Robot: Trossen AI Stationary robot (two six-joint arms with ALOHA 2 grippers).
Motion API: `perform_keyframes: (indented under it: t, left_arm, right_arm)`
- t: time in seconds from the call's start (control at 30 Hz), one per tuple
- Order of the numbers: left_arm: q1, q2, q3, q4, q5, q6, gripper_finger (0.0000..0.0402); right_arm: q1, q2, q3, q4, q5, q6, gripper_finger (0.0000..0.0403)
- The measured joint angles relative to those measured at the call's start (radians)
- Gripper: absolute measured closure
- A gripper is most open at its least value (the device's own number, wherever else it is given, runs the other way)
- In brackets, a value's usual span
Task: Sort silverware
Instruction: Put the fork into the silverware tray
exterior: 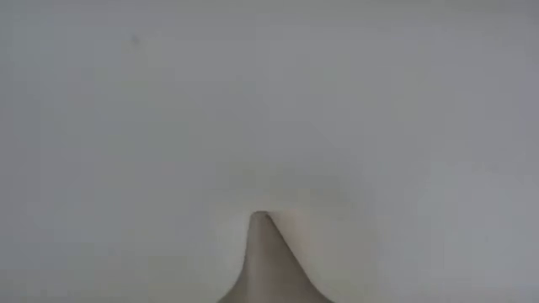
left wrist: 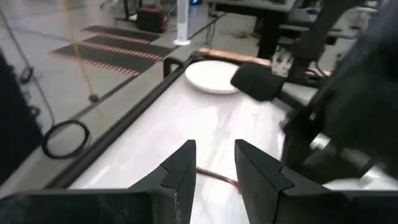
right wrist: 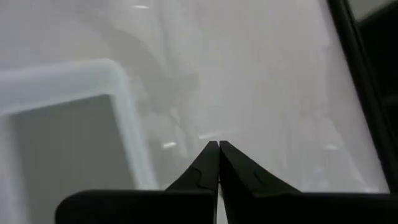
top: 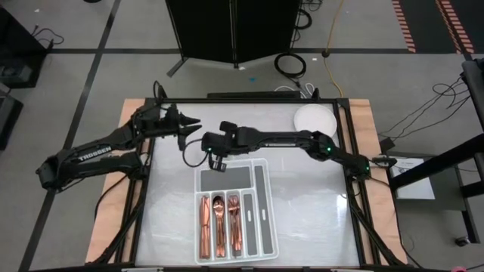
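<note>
Silverware (top: 218,224) lying in three long compartments of the white divided tray (top: 261,198): copper-toned, slim, shiny, packed side by side. One more thin copper piece (left wrist: 214,177) held up off the surface in the right gripper beyond the tray's far end, glimpsed between the left fingers in the left wrist view; type not readable.

Left gripper (top: 190,123) beyond the tray's far left corner, fingers (left wrist: 180,171) spread partway, nothing between them. Right gripper (top: 218,162) just off the tray's far edge, fingers shut on the thin copper piece; tray corner (right wrist: 118,93) close under it in the right wrist view. Round white plate (top: 314,119) well beyond the tray's far right corner. Low view blank, no help.

Handling, judged: light, rigid metal, polished hence slippery, not fragile. The thin piece is held well above the surface. Best taken across the narrow handle, near mid-length for balance, pinched from the long sides. Likely to swivel or skate if nudged at one end.
</note>
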Motion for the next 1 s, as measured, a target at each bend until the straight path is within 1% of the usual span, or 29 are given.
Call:
perform_keyframes:
  t: [0.03,0.13,0.17,0.27,0.37,0.43,0.47,0.53,0.6,0.67,0.77,0.9,1.0]
  left_arm:
    - [0.006,0.000,0.000,0.005,0.025,0.015,0.0291]
    - [0.010,0.005,0.000,0.027,0.153,0.072,0.0291]
    - [0.008,0.009,0.000,0.025,0.176,0.088,0.0291]
    - [0.010,0.031,-0.039,0.059,0.180,0.110,0.0291]
    - [0.006,0.080,-0.129,0.188,0.224,0.080,0.0291]
    - [-0.005,0.128,-0.194,0.320,0.260,0.032,0.0291]
    - [-0.013,0.154,-0.226,0.401,0.261,-0.001,0.0291]
    - [-0.037,0.209,-0.272,0.581,0.255,-0.070,0.0291]
    - [-0.066,0.262,-0.296,0.729,0.222,-0.086,0.0291]
    - [-0.097,0.305,-0.299,0.785,0.201,-0.044,0.0290]
    - [-0.150,0.350,-0.299,0.836,0.180,0.096,0.0279]
    - [-0.203,0.396,-0.299,0.879,0.081,0.180,0.0245]
    - [-0.227,0.429,-0.299,0.960,0.015,0.218,0.0212]
  right_arm:
    - [0.000,-0.018,0.000,-0.004,-0.032,-0.012,0.0402]
    - [0.001,-0.073,0.000,-0.037,-0.118,-0.032,0.0402]
    - [0.002,-0.094,0.000,-0.051,-0.132,-0.035,0.0402]
    - [0.001,-0.161,0.000,-0.079,-0.136,-0.040,0.0402]
    - [-0.003,-0.214,0.002,-0.088,-0.141,-0.037,0.0402]
    - [-0.010,-0.237,0.002,-0.087,-0.174,-0.024,0.0402]
    - [-0.012,-0.245,0.002,-0.077,-0.186,-0.020,0.0402]
    - [-0.020,-0.260,0.002,-0.053,-0.216,-0.009,0.0402]
    - [-0.029,-0.266,0.002,-0.025,-0.251,0.006,0.0402]
    - [-0.037,-0.265,0.002,-0.005,-0.277,0.020,0.0402]
    - [-0.046,-0.262,0.001,0.010,-0.305,0.033,0.0402]
    - [-0.049,-0.262,0.001,0.042,-0.315,0.042,0.0402]
    - [-0.048,-0.262,0.001,0.056,-0.321,0.042,0.0402]
